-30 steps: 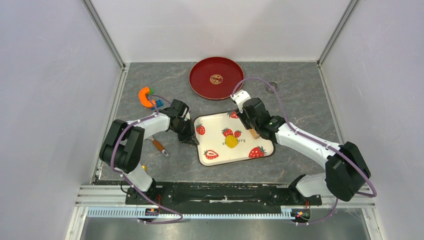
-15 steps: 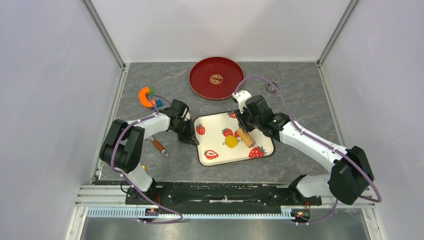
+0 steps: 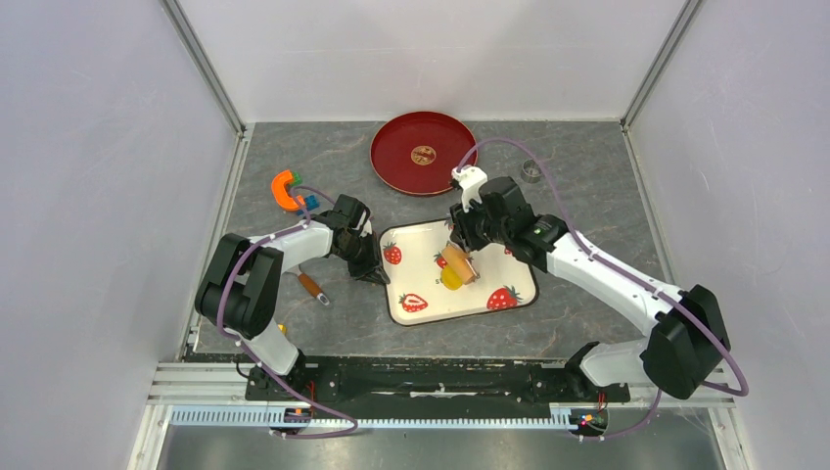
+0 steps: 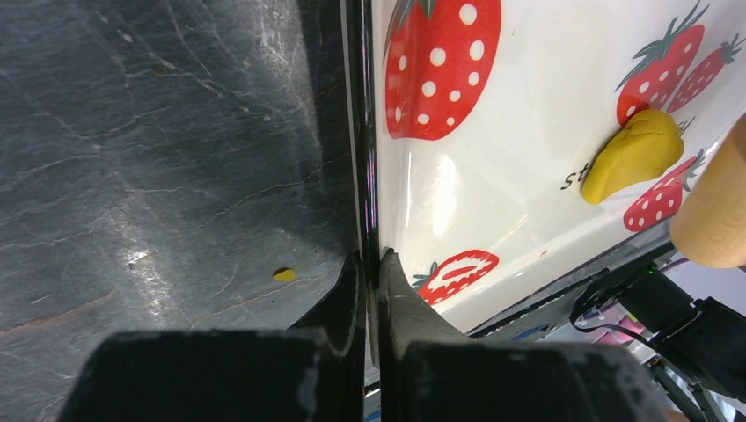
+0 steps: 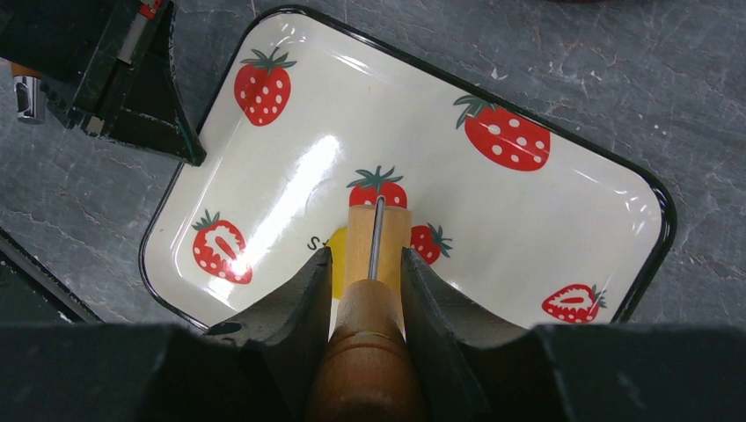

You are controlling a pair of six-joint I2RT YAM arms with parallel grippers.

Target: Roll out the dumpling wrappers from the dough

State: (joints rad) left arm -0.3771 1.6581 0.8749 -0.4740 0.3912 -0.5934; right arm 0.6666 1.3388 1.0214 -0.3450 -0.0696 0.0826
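A yellow dough lump (image 3: 449, 281) lies mid-tray on the white strawberry tray (image 3: 415, 257). It is thick and irregular in the left wrist view (image 4: 633, 154). No thin round wrapper disc shows. My right gripper (image 3: 462, 245) is shut on a wooden rolling pin (image 3: 457, 263), and the pin's barrel lies over the dough's right part. In the right wrist view the pin (image 5: 376, 246) runs between the fingers (image 5: 365, 259), with dough (image 5: 338, 257) peeking out at its left. My left gripper (image 3: 377, 274) is shut on the tray's left rim (image 4: 369, 257).
A red plate (image 3: 423, 152) sits at the back. An orange curved tool (image 3: 284, 189) and an orange-handled tool (image 3: 311, 287) lie left of the tray. A small metal ring (image 3: 531, 171) is at the back right. A yellow crumb (image 4: 283, 274) lies on the table.
My right gripper has swung the rolling pin left across the tray, from beside the dough to over it. The left gripper and the tray have stayed put.
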